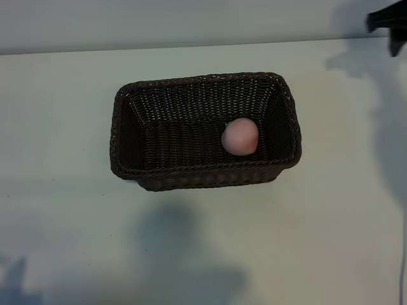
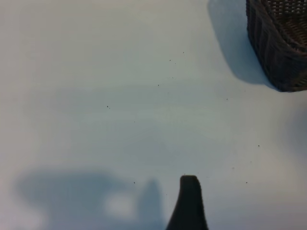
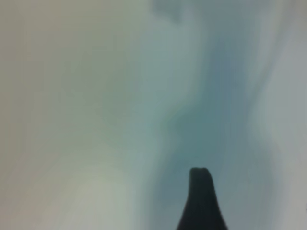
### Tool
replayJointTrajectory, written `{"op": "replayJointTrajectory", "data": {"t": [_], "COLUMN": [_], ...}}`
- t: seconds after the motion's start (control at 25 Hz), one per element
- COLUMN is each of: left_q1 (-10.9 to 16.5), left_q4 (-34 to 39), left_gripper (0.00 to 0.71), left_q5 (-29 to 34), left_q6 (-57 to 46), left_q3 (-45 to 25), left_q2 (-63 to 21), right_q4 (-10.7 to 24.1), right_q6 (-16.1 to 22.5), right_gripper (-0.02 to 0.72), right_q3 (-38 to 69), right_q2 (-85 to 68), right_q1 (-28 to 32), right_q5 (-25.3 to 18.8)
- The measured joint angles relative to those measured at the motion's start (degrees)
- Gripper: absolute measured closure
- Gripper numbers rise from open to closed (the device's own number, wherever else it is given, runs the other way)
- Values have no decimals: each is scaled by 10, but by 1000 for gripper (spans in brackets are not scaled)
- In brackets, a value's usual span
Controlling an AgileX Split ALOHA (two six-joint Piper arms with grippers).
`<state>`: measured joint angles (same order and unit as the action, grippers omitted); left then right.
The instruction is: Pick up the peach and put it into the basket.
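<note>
Peach (image 1: 240, 136) lies inside basket (image 1: 203, 82); placing looks done. My right gripper (image 1: 389, 24) empty, fingers apart; left parked, spread.

The right wrist view is smeared into streaks, so nothing of the worktop (image 3: 72, 120) can be made out there; only one dark fingertip (image 3: 200, 201) shows, cut off by the frame. The left wrist view likewise shows a single fingertip (image 2: 189, 203) and just one corner of the basket (image 2: 280, 48). In the exterior view, the right arm (image 1: 388, 22) is clipped at the upper corner.
</note>
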<state>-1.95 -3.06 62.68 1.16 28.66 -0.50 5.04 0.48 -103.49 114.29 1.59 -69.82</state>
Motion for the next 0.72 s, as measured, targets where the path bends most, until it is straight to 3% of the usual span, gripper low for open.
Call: {"op": "replayJointTrajectory", "data": {"t": [0.32,0.72], "left_q1": [0,0], "left_q4": [0,0], "left_gripper": [112,112], "left_q5": [0,0], "left_q6": [0,0], "left_q3": [0,0], "left_q2": [0,0], "right_q4": [-39,-44], "right_q6": [-24,-26], "right_gripper": [189,197], "right_q3": [0,10], "right_q2": [-18,-202], "right_q1": [26,26], "right_q5": [0,0]}}
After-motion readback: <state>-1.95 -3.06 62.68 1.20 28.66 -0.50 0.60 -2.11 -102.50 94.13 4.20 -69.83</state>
